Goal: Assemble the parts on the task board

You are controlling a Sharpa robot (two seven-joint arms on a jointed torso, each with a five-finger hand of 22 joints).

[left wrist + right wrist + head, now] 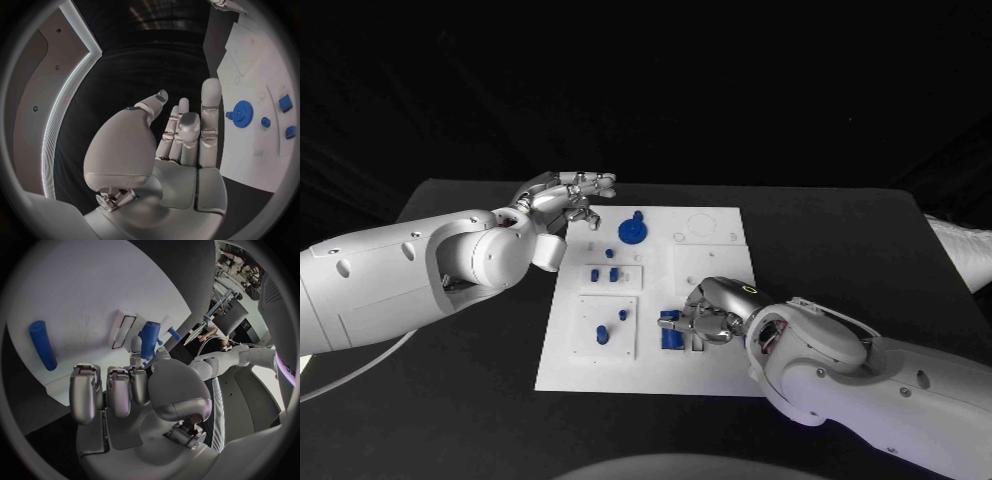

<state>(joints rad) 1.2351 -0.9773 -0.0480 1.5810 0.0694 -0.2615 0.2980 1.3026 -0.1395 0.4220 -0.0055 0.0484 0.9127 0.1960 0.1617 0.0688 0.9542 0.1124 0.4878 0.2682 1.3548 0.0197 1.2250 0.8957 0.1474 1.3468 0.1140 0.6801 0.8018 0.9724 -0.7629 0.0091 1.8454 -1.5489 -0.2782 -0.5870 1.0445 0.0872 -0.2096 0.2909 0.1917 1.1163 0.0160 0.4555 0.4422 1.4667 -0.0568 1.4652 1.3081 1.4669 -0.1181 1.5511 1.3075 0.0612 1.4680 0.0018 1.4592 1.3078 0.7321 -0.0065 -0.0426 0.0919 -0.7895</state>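
My right hand (700,318) is above a blue part (674,333) low on the task board (718,375); my left hand (571,198) hovers released at the far corner. Right wrist view: fingers (139,385) curl above that part (147,339). I'd worry it slips sideways if gripped askew.

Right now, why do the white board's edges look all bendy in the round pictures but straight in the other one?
In the left wrist view the fisheye lens curves the white task board beside the blue gear; in the right wrist view it bulges the board behind the silver right hand; in the head view the board keeps straight edges, lit bright against the dark black table.
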